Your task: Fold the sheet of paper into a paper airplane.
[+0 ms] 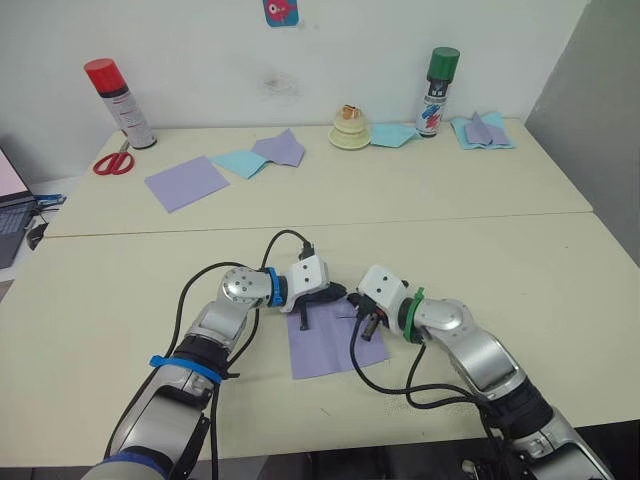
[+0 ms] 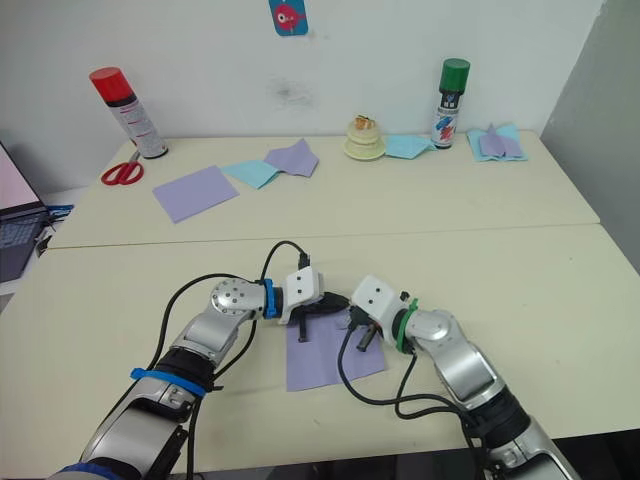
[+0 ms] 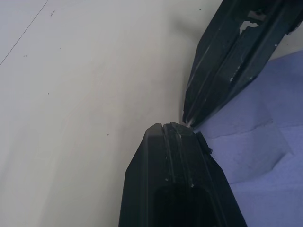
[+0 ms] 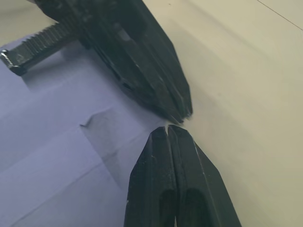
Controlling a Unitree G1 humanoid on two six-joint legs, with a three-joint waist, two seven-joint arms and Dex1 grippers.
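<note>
Desk [image 1: 560,290], cream, 2 tops butted w/ a seam across the middle.

Near top, centre, toward the front edge: 1 sheet of paper [image 1: 325,350], lavender, lying flat, creased across its far part.

Left gripper [image 1: 343,296]: fingers pressed together, nothing between them, tips at the sheet's far edge. Right gripper [image 1: 352,301]: fingers closed tight likewise, gripping nothing, tips almost touching the left's, at the same far edge.

Far top, along the back edge:
- 2 spray cans: red cap [image 1: 120,102] at the left back corner, green cap [image 1: 437,92] right of centre; label text too small to read.
- 1 scissors [image 1: 113,162], red handles, beside the red-cap can.
- 1 smooth lavender square [image 1: 187,183].
- 2 groups of light-blue paper [image 1: 240,162] w/ lavender pieces, 1 light-blue piece alone.
- 1 small cream dish [image 1: 351,137].
</note>
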